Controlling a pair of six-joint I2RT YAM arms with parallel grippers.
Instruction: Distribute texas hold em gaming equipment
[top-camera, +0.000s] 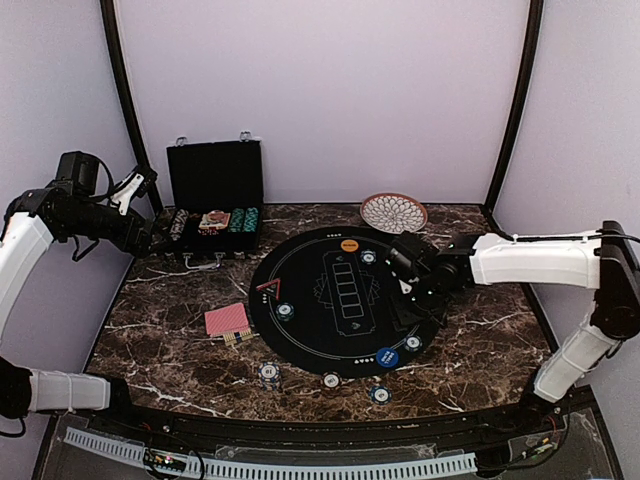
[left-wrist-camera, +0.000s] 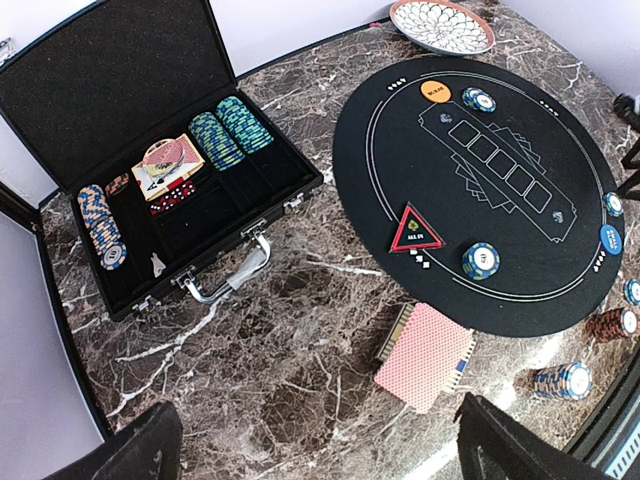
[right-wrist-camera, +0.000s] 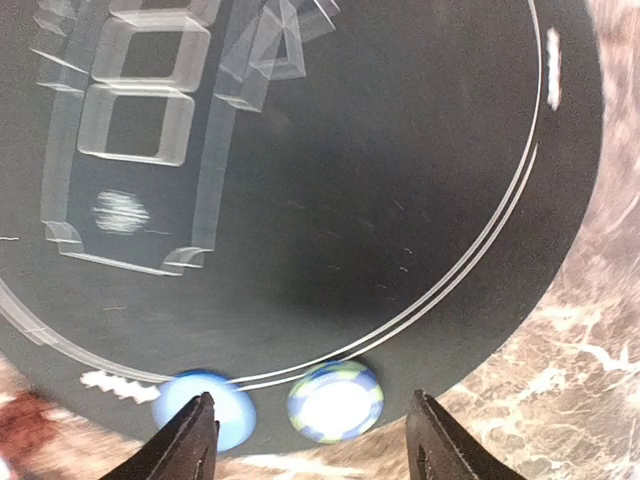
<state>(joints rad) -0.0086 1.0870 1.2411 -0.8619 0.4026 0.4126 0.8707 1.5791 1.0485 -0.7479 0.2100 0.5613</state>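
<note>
A black round mat (top-camera: 345, 300) carries an orange button (top-camera: 349, 244), a red triangle marker (left-wrist-camera: 417, 229), a blue button (right-wrist-camera: 205, 408) and single chips. My right gripper (right-wrist-camera: 315, 445) hovers open over the mat's edge. A blue-green chip (right-wrist-camera: 335, 401) lies flat between its fingers, touching neither. Red-backed cards (left-wrist-camera: 425, 355) lie in a squared pile on the marble left of the mat. Chip stacks (left-wrist-camera: 561, 380) stand at the near edge. My left gripper (left-wrist-camera: 320, 460) hangs open and empty high above the table, near the case.
An open black case (left-wrist-camera: 160, 180) at the back left holds chip rows, cards and dice. A patterned plate (top-camera: 394, 212) sits behind the mat. Walls close in the marble table (top-camera: 180, 345) on three sides.
</note>
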